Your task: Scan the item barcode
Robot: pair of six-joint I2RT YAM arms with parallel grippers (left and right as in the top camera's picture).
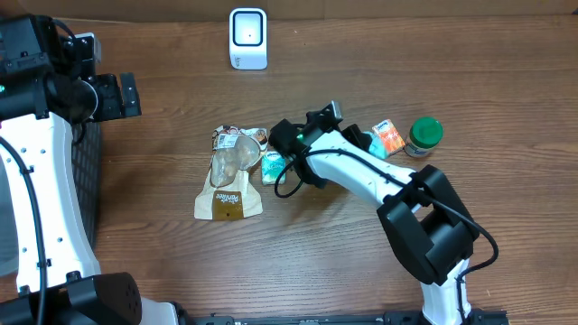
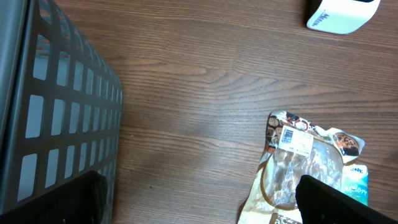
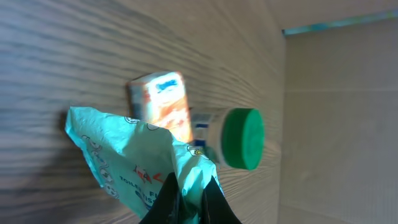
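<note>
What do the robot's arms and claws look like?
The left arm and right arm have smooth white shells with chunky black joints. A thin black cable runs along each one, and a tiny green light glows near each wrist. The left claw and right claw have flat black fingers.

Matt wood-grain table [image 1: 406, 72], glossy crinkled plastic packet [image 3: 124, 155].

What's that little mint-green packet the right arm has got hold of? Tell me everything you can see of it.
The packet is a small soft pouch of thin, crinkly mint-green plastic, with white patches and red lettering I cannot read. The right pincer is shut on one crumpled edge. Seen from above, it shows just left of the orange carton. It is lifted off the wood.
</note>
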